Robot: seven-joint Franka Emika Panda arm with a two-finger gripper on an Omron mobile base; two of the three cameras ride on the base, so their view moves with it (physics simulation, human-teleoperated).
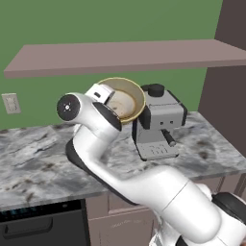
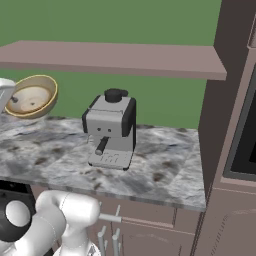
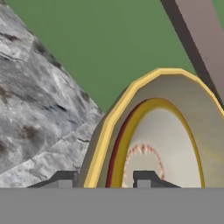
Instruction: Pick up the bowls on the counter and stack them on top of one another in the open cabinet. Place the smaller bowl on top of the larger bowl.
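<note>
Currently, at this moment, the gripper (image 3: 104,179) held the larger bowl (image 1: 126,98) in the air above the counter (image 1: 43,158), below the open cabinet (image 1: 125,55). In the hand view, the two finger tips (image 3: 63,178) stood partly closed on either side of the bowl's olive-gold rim, one outside the wall and one inside, so the jaws were clamped across the wall at a narrow opening. The bowl was tilted steeply: in both base views its mouth faced sideways toward the cameras instead of upward. The smaller bowl (image 3: 162,153) sat nested inside the larger bowl, its orange-brown rim visible as a ring within the tan wall and its cream interior facing out. In the left base view the raised bowl appeared just beside the top of a grey espresso machine (image 1: 158,125), which stood upright on the marbled stone. In the right base view the bowl hung at the left edge, well apart from that machine. Behind the counter ran a green wall (image 2: 150,20), with a wall socket (image 1: 10,103) at the left.
</note>
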